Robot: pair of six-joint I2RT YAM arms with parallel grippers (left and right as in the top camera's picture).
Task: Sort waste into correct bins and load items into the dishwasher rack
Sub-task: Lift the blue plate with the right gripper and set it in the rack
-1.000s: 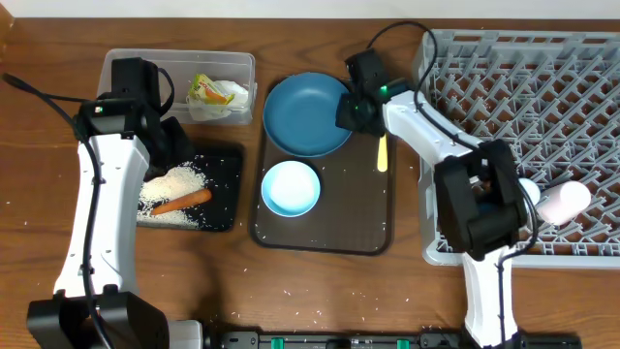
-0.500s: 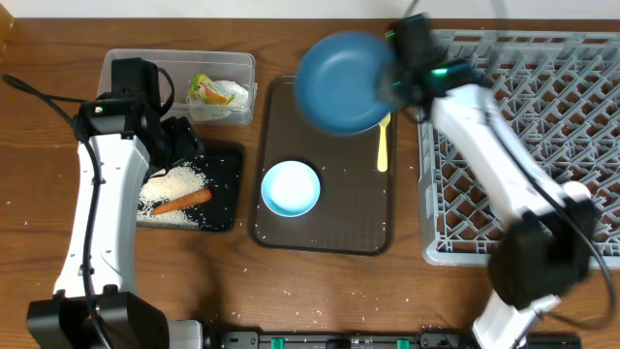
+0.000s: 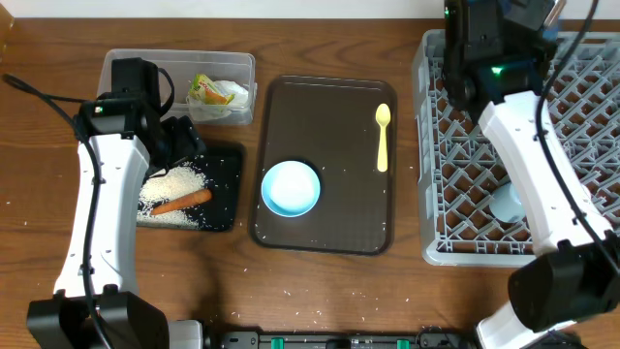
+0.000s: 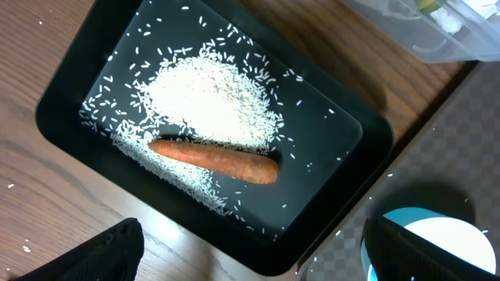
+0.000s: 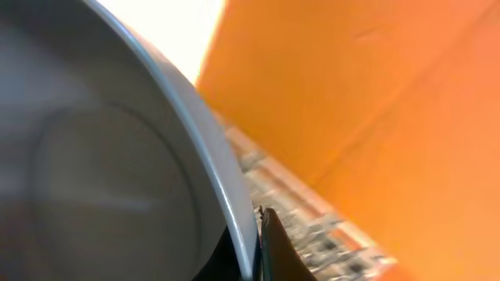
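My right gripper [image 3: 492, 24] is over the far edge of the grey dishwasher rack [image 3: 581, 116]. In the right wrist view it [image 5: 256, 234] is shut on the rim of the round plate [image 5: 94, 156], which fills the left of that view. My left gripper [image 3: 179, 141] hangs open and empty over the black tray [image 4: 336, 203], which holds white rice [image 4: 207, 101] and the orange carrot stick [image 4: 215, 158]. The clear tub [image 3: 126, 68] holds the tissue with the yellow-green wrapper [image 3: 215, 94]. The white bowl [image 3: 291, 188] and yellow spoon [image 3: 383, 136] lie on the brown tray [image 3: 329, 107].
A pale cup [image 3: 509, 204] lies in the rack beside my right arm. Loose rice grains are scattered on the wooden table [image 3: 320, 291] near the front edge. An orange surface fills the right of the right wrist view.
My right gripper has lifted the blue plate off the brown tray and swung it right and back over the rack. The left arm has not moved.
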